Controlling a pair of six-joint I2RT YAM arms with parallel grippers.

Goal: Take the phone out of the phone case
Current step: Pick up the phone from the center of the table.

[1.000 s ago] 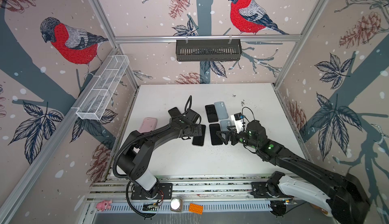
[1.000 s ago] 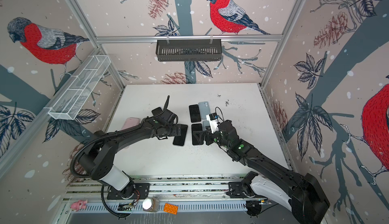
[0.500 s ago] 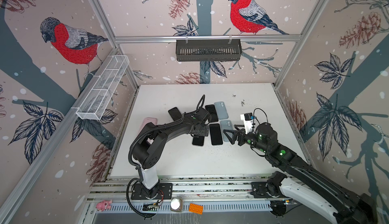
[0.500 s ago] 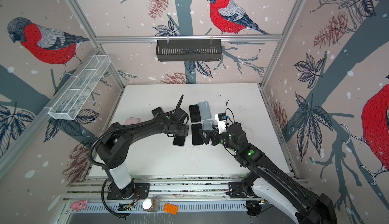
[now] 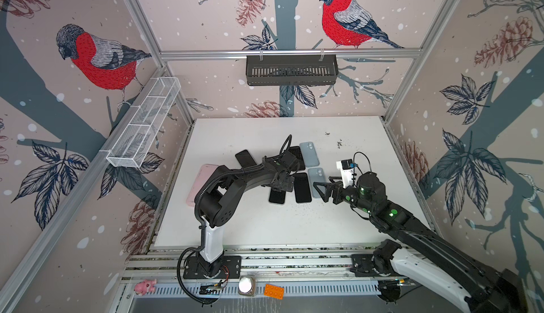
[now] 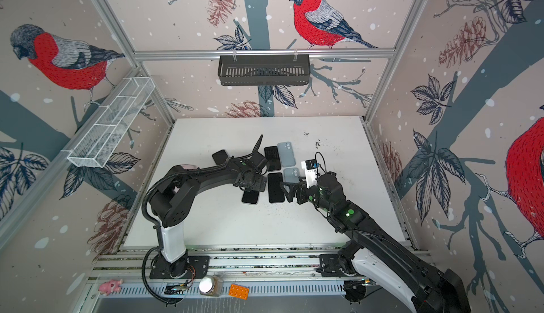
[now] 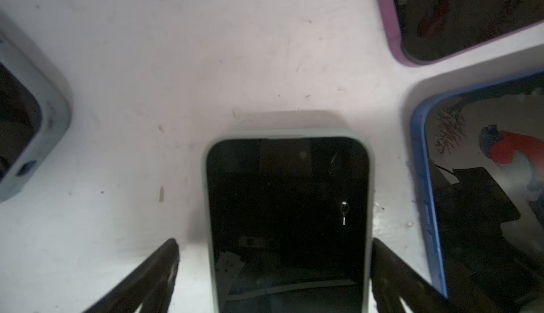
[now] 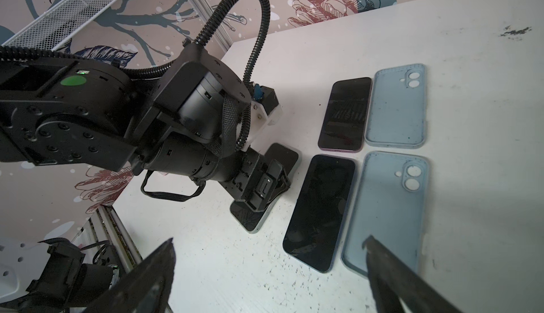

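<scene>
While the left arm is stretched out over the middle of the table (image 5: 265, 223), I've got the left gripper (image 5: 282, 184) sitting low over the phone (image 5: 277, 198) I'm after. It's lying flat and screen up, inside its pale grey-green case (image 7: 287, 135).

On the left wrist cam the fingers (image 7: 164, 261) are spread wide, one down each long side of the case. One has a clear gap to it. The other is just beside the edge, and I honestly can't tell if it's touching. Nothing's actually gripped.

The right gripper (image 5: 323, 185) hangs above the table with its fingers wide apart too, and it's empty. It's pointing at the row of stuff beside my target:
- a bare dark phone (image 8: 321, 211), with an empty blue case (image 8: 388, 208) just beside it
- behind those, a second dark phone (image 8: 346, 114) and a second blue case (image 8: 397, 105)

There's also a pink case (image 5: 203, 179) well apart from all that, partly hidden by the left arm.
</scene>
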